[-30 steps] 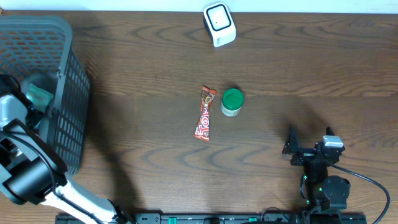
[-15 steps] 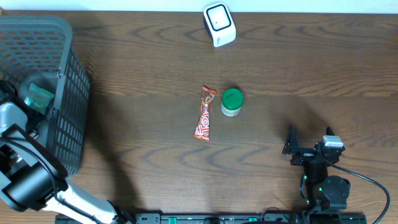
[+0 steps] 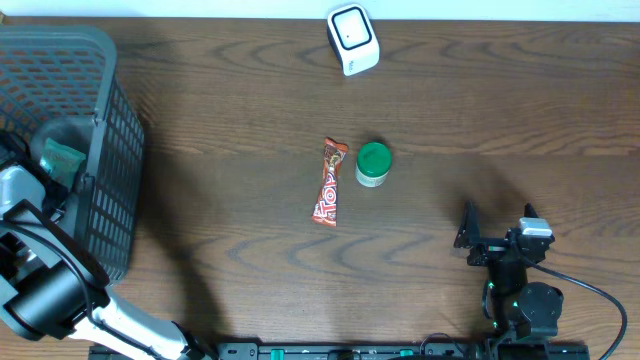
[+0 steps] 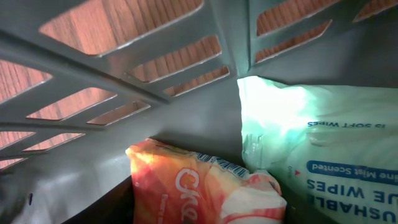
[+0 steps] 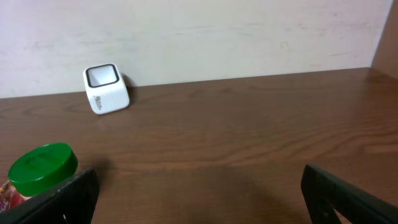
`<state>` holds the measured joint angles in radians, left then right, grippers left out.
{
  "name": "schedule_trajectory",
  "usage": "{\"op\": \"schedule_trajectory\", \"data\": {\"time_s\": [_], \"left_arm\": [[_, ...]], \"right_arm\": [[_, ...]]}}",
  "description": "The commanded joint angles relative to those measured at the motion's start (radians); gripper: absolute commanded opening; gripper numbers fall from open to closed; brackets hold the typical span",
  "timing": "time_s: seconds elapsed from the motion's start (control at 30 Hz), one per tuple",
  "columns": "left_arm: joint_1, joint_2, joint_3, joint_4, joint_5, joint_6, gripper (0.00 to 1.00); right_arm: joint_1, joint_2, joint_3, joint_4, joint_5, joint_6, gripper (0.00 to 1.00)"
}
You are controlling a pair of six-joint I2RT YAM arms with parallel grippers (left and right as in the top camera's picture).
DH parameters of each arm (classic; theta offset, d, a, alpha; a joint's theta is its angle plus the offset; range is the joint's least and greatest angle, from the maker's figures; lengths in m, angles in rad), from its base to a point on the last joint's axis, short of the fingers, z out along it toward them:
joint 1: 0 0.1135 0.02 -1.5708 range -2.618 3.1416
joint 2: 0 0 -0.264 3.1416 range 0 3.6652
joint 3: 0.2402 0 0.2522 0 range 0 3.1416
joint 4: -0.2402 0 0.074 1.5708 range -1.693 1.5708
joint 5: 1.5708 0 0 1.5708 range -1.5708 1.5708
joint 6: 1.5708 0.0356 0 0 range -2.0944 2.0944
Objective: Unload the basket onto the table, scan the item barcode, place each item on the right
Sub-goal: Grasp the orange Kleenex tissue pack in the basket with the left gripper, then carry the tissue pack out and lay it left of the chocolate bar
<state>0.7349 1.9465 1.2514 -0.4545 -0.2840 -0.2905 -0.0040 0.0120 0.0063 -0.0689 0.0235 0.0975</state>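
The pale green wipes pack [image 4: 317, 143] lies inside the grey basket [image 3: 110, 150] at the far left of the overhead frame. It fills the right side of the left wrist view, pressed up beside an orange snack packet [image 4: 193, 186] against the slatted wall. The left arm [image 3: 20, 190] reaches down into the basket; its fingers show on either side of the orange packet in the left wrist view, but I cannot tell whether they grasp anything. The white scanner [image 3: 352, 38] sits at the top centre of the table. At mid-frame a candy bar [image 3: 329, 182] lies just beside a green-lidded jar [image 3: 373, 164]. At lower right the right gripper [image 5: 199, 193] rests spread wide, holding nothing.
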Motion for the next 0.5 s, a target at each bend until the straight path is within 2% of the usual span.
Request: {"op": "schedule_trajectory", "data": {"time_s": [0.0,0.2,0.47], "left_arm": [[0.005,0.095,-0.094,-0.084,0.120,0.028,0.57],[0.005,-0.040,-0.086,-0.106,0.122,0.027,0.57],[0.005,-0.381,-0.086,-0.108,0.258,0.025,0.57]], "right_arm": [[0.010,-0.005,-0.001,-0.003,0.008,-0.009,0.99],[0.010,-0.005,-0.001,-0.003,0.008,-0.009,0.99],[0.010,-0.005,-0.001,-0.003,0.008,-0.009,0.99]]}}
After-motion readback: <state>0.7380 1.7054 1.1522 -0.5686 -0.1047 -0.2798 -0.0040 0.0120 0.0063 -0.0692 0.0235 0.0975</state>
